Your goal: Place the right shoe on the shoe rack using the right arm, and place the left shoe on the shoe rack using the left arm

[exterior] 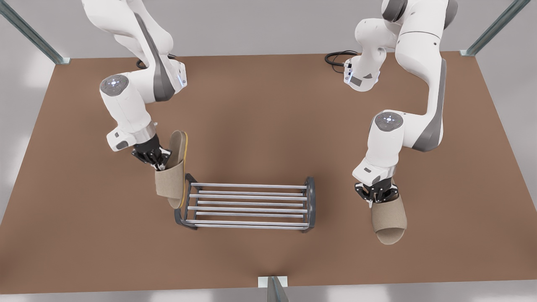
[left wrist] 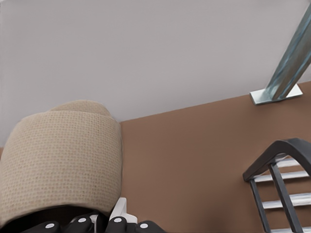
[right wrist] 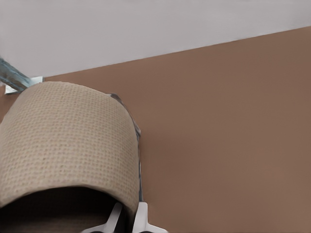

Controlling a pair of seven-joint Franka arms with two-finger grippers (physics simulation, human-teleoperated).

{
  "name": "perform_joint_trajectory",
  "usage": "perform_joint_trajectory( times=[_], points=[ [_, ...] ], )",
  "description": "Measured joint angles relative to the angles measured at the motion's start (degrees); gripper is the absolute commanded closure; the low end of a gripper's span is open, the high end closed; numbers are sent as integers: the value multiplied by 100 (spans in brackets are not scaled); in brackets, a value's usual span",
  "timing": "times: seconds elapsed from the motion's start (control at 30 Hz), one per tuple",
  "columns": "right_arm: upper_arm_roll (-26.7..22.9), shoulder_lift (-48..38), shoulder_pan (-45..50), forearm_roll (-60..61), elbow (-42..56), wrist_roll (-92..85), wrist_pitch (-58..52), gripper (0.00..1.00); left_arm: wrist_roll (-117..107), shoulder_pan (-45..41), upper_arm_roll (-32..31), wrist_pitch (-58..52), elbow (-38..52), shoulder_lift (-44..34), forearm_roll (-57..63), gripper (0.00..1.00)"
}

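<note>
0 of 2 racked, both shoes grasped. Right gripper [exterior: 157, 161] clenched on right shoe [exterior: 172, 184], tilted up just beside shoe rack [exterior: 310, 201] end. Left gripper [exterior: 377, 195] clamped on left shoe [exterior: 389, 220], well apart from rack's other end, toward worktop edge at front view's right. Remaining: 2 placements.

Both slippers, the left shoe [exterior: 389, 220] and the right shoe [exterior: 171, 182], are beige with a fine woven texture, the right one showing a thin yellow sole edge. The shoe rack [exterior: 247, 204] pairs dark grey end frames with pale silver bars on the plain brown table [exterior: 260, 117]. The arms are white with grey covers, and both grippers are black.
</note>
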Motion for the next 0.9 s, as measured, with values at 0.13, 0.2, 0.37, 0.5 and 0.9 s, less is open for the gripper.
perform_joint_trajectory(
  times=[0.13,0.2,0.37,0.5,0.9],
  points=[
    [19,402,49,-382,484,-108,267,79,-151,-6,-8,-61,-9,-30,26,79],
    [-5,1065,179,-937,999,-73,345,79,-223,-6,-9,-81,-22,-34,32,79],
    [-87,1879,983,-1966,1770,191,345,79,-381,-9,-9,-111,-26,-32,37,79],
    [-139,2401,1448,-2788,2178,544,159,79,-484,-12,-9,-152,-27,-34,40,79],
    [-917,2993,2663,-4129,2562,1869,-688,79,-694,-49,-9,-234,-19,-26,45,79]
  ],
)
